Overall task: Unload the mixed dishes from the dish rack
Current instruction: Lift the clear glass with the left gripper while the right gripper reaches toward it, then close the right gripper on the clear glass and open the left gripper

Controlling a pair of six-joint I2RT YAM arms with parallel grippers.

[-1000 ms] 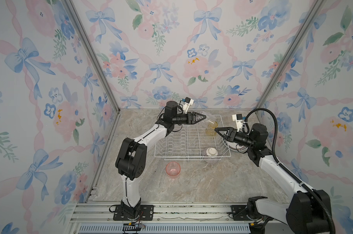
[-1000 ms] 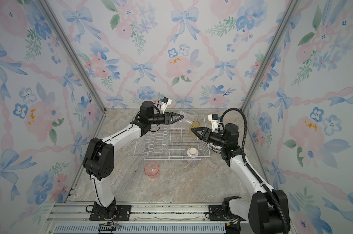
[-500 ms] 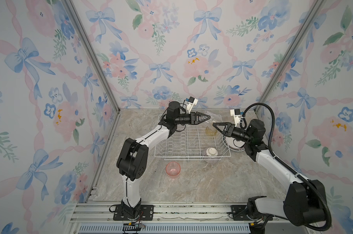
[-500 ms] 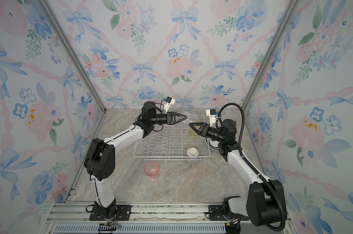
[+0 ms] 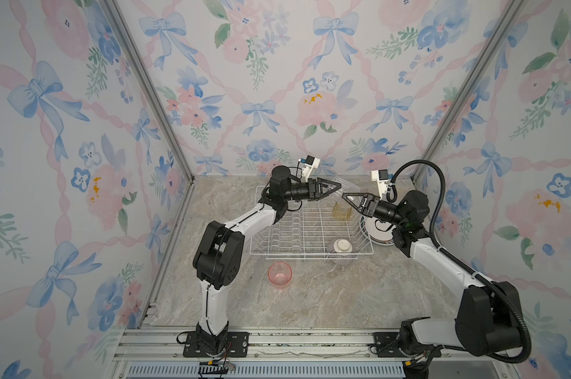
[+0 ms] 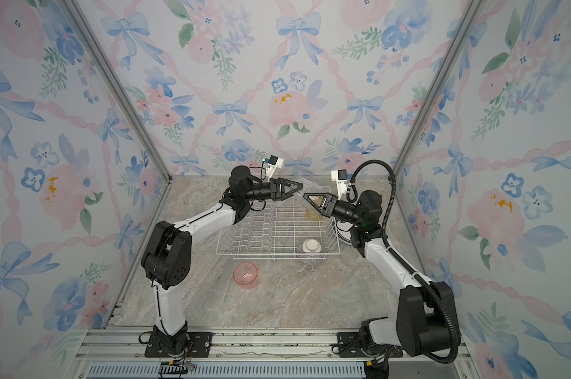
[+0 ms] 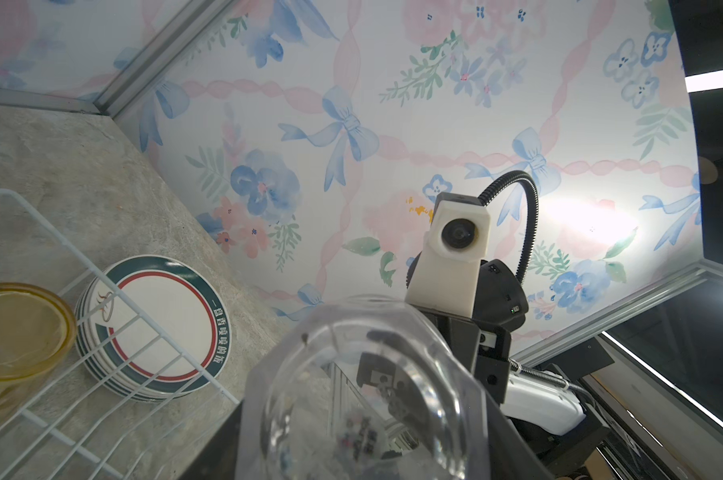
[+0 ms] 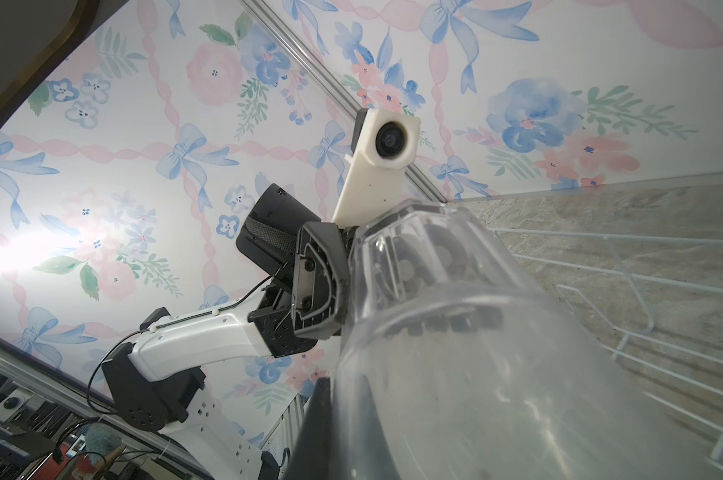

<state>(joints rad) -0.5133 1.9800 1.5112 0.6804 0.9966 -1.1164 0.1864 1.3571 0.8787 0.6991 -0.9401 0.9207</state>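
- Both top views: the left pincer [image 5: 338, 187] and right pincer [image 5: 346, 197] meet tip to tip above the far side of the dish rack [image 5: 294, 236]. Between them the clear tumbler [image 5: 347, 187] lies on its side in the air, off the wires.
- The left pincer is clamped round the narrow base end, jaws part-way apart. The right pincer is closed narrow at the rim end; the contact is too small to make out here.
- Just below the right pincer the yellow tumbler [image 5: 341, 210] stands in the rack. Well below both pincers, in the rack's near corner, the purple-striped bowl [image 5: 342, 251] sits upside down.
- Under the right pincer's wrist, outside the rack, the plates [image 5: 377, 231] are stacked on the desk [image 5: 327, 295]. In front of the rack the pink tumbler [image 5: 279, 275] stands on the desk, well apart from either pincer.
- Left wrist view: the clear tumbler [image 7: 364, 395] fills this pincer's jaws, base towards the lens. The right pincer's fingers [image 7: 376, 370] show dark through the glass.
- Beyond the pincer, the yellow tumbler [image 7: 19, 328] is inside the rack's corner wire [image 7: 60, 235]. The plates [image 7: 160, 328] lie flat just outside it, showing green and red rim bands.
- Right wrist view: the clear tumbler [image 8: 476, 353] is hard against this pincer, one of whose fingers [image 8: 322, 424] lies along the wall; the second is hidden.
- The left pincer [image 8: 372, 270] grips the far end. Rack wires [image 8: 630, 286] run below the tumbler, apart from it.
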